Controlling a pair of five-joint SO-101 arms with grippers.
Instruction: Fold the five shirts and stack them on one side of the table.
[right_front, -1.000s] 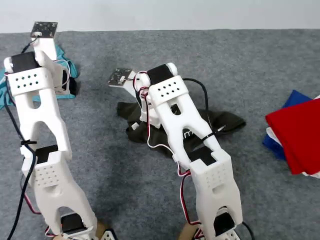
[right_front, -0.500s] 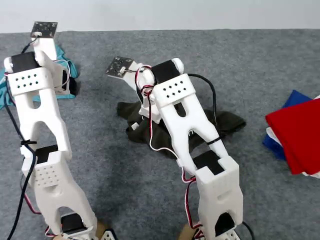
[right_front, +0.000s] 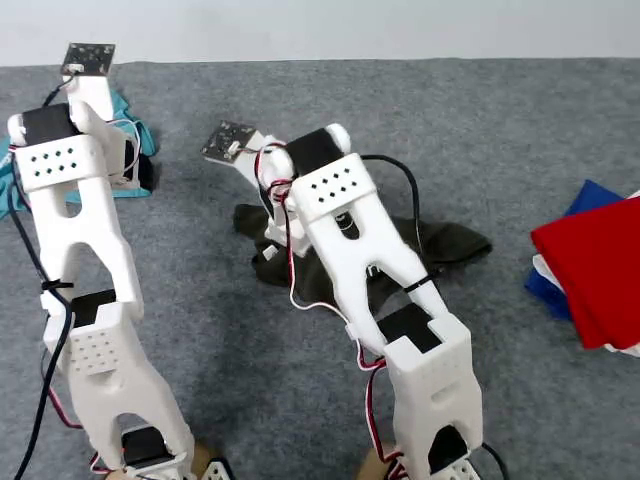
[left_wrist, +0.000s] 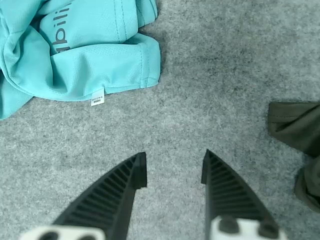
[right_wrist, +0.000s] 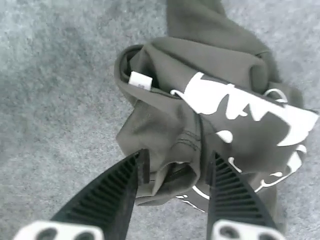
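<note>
Here the dark shirt (right_front: 455, 245) lies crumpled mid-table, long axis side to side, collar end unclear. The right gripper (right_wrist: 177, 157) is spread wide over a fold of it. The left gripper (left_wrist: 173, 156), also spread, hangs over carpet (left_wrist: 225, 75) near the teal shirt (left_wrist: 90, 55).

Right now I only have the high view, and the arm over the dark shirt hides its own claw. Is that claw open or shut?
Observer: Open. In the right wrist view the right claw has its jaws apart, one on either side of a bunched fold of the dark shirt.
Reviewer: Which part of the shirt is that?
Observer: Close to what looks like the neck opening. A white label sits in it, just beyond the claw.
Reviewer: And the other arm?
Observer: The left claw is open over bare table. The teal shirt lies ahead of it, apart from the claw.
</note>
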